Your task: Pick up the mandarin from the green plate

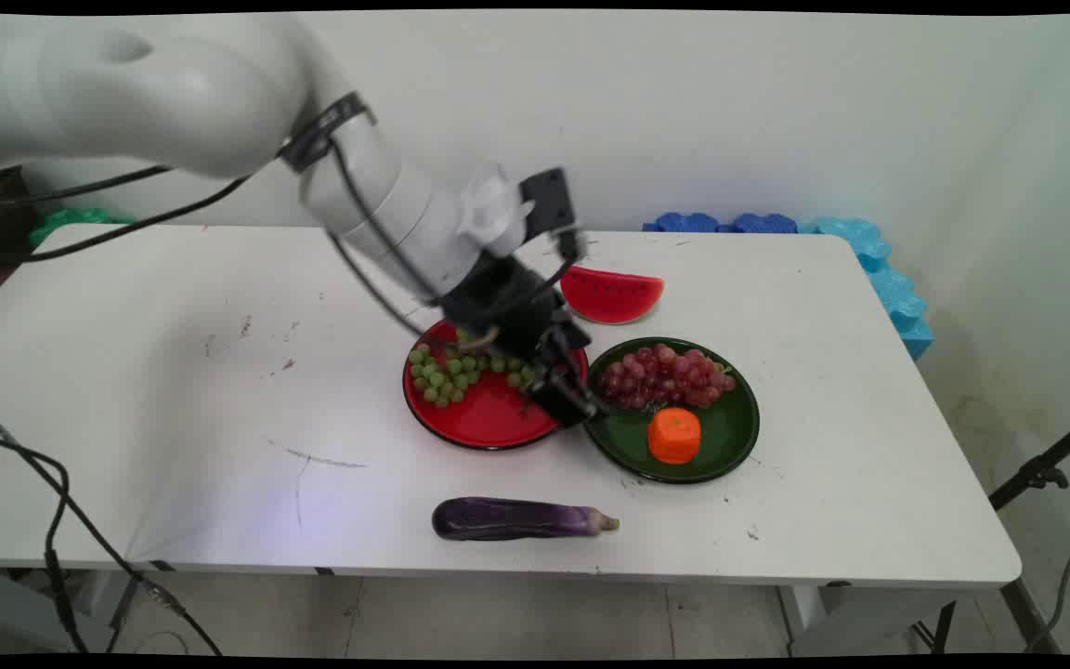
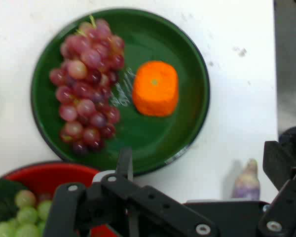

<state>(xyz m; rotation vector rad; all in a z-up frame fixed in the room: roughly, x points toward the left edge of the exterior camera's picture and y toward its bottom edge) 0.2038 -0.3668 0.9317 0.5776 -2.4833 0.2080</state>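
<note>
— Hovering where, the gripper (image 1: 574,401)?
— Well above the green plate (image 1: 732,433), at its left rim, next to the red plate (image 1: 489,423). Its jaws look spread, with nothing between them.
— What's on the green plate?
— Red grapes (image 1: 670,376) at the back, and an orange fruit in front.
— Around it?
— Green grapes (image 1: 451,372) on the red plate to its left, a watermelon slice (image 1: 611,295) behind, an eggplant (image 1: 516,518) in front.

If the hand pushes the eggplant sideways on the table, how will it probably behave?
The eggplant is long and rounded and lies flat on the bare white table, so it would probably roll rather than slide. Its glossy skin looks smooth, perhaps slippery. One end is thicker than the other, so it may curve as it rolls.
</note>
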